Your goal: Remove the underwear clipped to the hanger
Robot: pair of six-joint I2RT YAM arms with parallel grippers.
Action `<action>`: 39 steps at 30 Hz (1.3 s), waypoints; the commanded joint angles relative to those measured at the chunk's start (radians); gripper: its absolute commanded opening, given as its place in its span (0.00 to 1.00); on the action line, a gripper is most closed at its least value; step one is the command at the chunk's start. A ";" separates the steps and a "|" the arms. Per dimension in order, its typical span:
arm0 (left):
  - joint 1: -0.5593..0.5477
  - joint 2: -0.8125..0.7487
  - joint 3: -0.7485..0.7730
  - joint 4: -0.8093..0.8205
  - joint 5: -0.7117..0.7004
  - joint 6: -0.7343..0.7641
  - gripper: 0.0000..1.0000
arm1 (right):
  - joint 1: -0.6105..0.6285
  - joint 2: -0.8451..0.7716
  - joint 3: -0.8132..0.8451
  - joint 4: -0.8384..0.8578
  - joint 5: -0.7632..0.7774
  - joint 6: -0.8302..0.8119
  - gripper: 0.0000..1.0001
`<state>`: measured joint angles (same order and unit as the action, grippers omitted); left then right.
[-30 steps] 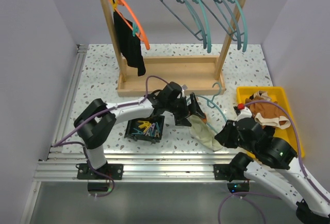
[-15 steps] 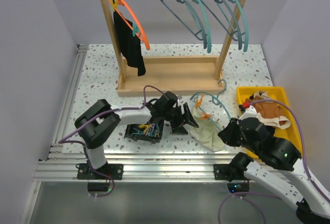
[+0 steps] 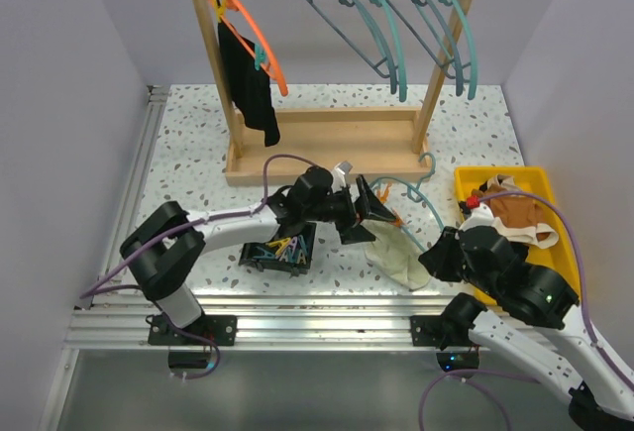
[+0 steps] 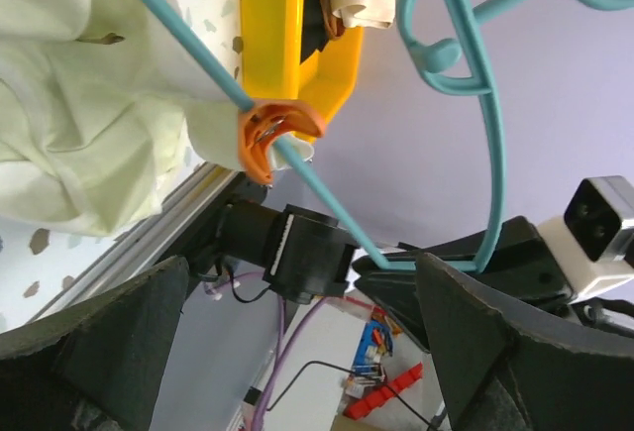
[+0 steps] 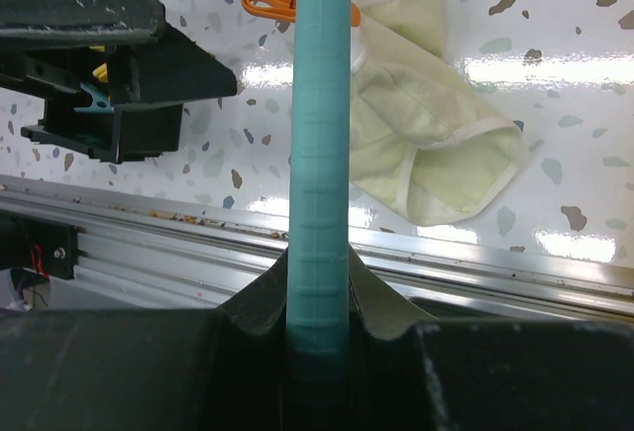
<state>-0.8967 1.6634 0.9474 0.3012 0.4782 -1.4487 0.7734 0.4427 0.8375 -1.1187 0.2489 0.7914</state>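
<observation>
Motion is all in the left arm. Over the last second the left gripper pulled back toward the box and has now swung out again to the clip on the teal hanger, fingers spread wide. The right gripper has barely shifted and grips the hanger's lower end. The brief lies on the table under the hanger, still pinned. I judge this a fresh approach to that clip, with nothing freed yet. The black piece hangs at the left end of the rack, well apart and untouched.

Left wrist: both dark fingers stand far apart. The orange clip sits ahead between them, biting cream cloth onto the teal bar. The tray lies beyond.

Right wrist: the fingers close tight on the teal bar, which runs up toward the clip. The brief lies crumpled beside it.

The table is glossy, white and speckled, and throws glare. A metal rail runs along its near edge. Plain pale lilac walls shut in three sides.
</observation>
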 commanded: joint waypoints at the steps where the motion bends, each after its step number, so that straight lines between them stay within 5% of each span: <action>1: 0.013 0.033 0.094 -0.015 0.020 -0.026 1.00 | 0.003 -0.006 0.000 0.036 0.023 -0.004 0.00; 17: 0.064 0.289 0.303 -0.074 0.181 -0.045 1.00 | 0.003 0.008 0.006 0.039 0.007 -0.026 0.00; 22: 0.059 0.309 0.323 -0.056 0.184 -0.052 0.87 | 0.003 0.011 0.003 0.040 0.007 -0.029 0.00; 26: 0.053 0.305 0.298 -0.001 0.203 -0.075 0.63 | 0.001 0.017 0.002 0.046 0.009 -0.031 0.00; 32: 0.045 0.283 0.272 -0.022 0.231 -0.042 0.61 | 0.001 0.017 -0.006 0.054 0.013 -0.027 0.00; 39: 0.039 0.282 0.240 -0.007 0.257 -0.029 0.43 | 0.003 0.021 -0.009 0.063 0.020 -0.021 0.00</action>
<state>-0.8524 1.9656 1.1980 0.2481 0.6998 -1.4990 0.7734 0.4522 0.8261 -1.1080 0.2447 0.7700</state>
